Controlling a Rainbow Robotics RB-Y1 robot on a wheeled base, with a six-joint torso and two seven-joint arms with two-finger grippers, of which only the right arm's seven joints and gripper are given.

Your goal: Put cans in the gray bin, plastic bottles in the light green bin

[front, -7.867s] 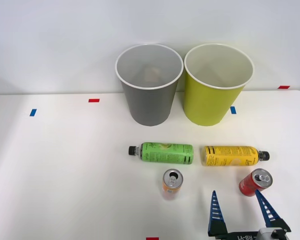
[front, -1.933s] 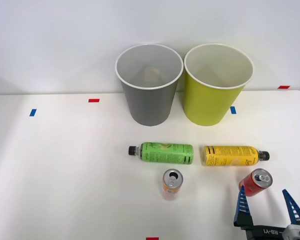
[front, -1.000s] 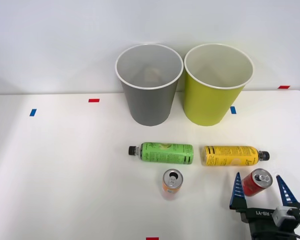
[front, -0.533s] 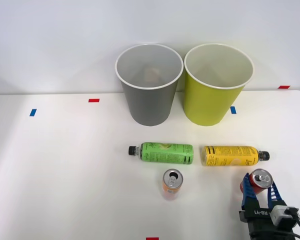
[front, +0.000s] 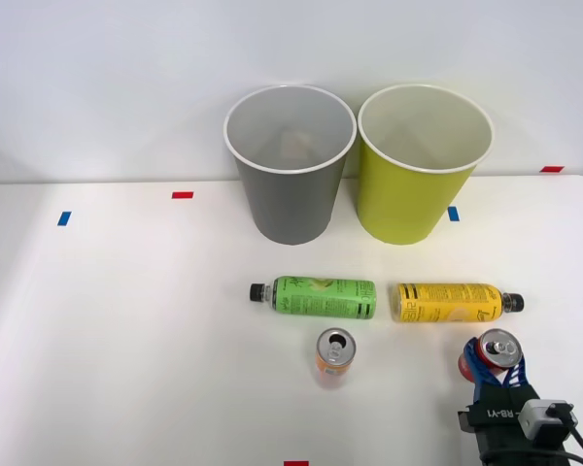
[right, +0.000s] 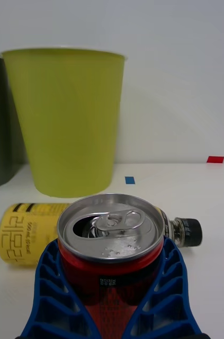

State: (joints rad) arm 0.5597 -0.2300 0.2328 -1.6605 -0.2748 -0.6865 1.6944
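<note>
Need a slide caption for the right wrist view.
Blue ribbed claw shut on the red aluminium can, with the yellow-label plastic bottle and lime round bin behind.

I note the red can (front: 496,355) upright at the near right, pull-tab top open, clasped between the blue ribbed fingers (right: 48,286) of my right pincer (front: 496,374). The orange-and-white can (front: 334,355) stands upright, well apart to its left. Green-label bottle (front: 321,296) and yellow-label bottle (front: 451,302) lie flat, end to end. Behind them, gray bin (front: 290,194) and light green bin (front: 413,189) stand side by side.
</note>
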